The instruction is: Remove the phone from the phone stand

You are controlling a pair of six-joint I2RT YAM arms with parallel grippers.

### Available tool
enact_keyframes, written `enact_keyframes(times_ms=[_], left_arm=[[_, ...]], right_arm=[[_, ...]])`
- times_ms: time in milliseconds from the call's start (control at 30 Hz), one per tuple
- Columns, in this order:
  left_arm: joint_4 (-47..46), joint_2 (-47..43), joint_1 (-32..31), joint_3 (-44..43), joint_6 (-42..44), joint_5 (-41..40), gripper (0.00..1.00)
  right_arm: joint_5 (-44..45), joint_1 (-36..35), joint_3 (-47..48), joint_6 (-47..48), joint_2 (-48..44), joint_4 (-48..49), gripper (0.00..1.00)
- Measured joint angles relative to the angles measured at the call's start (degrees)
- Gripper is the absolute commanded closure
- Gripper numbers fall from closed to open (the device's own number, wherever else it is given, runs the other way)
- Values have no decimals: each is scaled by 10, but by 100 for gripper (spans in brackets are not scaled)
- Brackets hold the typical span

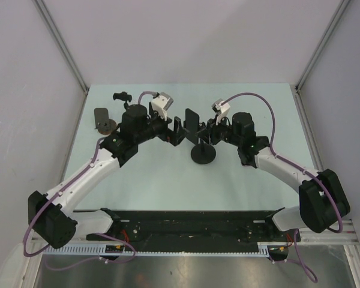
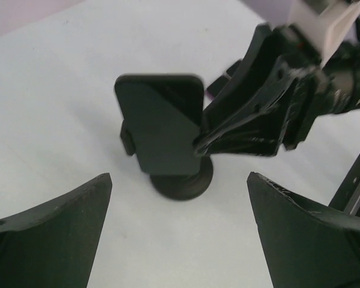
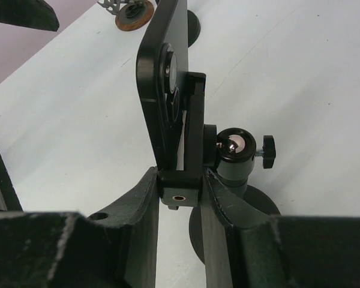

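A black phone (image 1: 192,119) stands upright in the clamp of a black phone stand (image 1: 203,155) at the table's middle. In the left wrist view the phone (image 2: 162,123) faces me with its dark screen, above the stand's round base (image 2: 183,183). My left gripper (image 2: 179,177) is open wide just in front of it, with nothing between its fingers. My right gripper (image 3: 180,180) is shut on the stand's clamp bracket (image 3: 180,191), right at the phone's (image 3: 162,72) side edge and beside the ball head (image 3: 235,147). The phone's camera lenses face that side.
A stand with a brown round base (image 1: 104,122) and a black stand are at the back left of the table. Grey walls with metal posts close in both sides. The arms' base rail (image 1: 186,223) runs along the near edge.
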State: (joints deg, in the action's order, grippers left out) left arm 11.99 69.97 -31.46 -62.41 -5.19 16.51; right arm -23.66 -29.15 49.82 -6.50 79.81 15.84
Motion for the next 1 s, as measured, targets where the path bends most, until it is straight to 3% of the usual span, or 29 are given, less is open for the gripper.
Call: enact_keyframes(times_ms=[100,433,900,1000], left_arm=[[-67,-3,-30,18,-35,-33,0],[-218,50,-35,47,-58,-78,0],[-271,111,-35,48,-64,-74,0],[-274,129,-36,51,-70,-74,5]], right_arm=[[9,-7,0,-4,0,2,100],[21,-24,-1,-6,0,5,100],[17,-30,-1,-5,0,5,100],[17,-30,-1,-5,0,5,100]])
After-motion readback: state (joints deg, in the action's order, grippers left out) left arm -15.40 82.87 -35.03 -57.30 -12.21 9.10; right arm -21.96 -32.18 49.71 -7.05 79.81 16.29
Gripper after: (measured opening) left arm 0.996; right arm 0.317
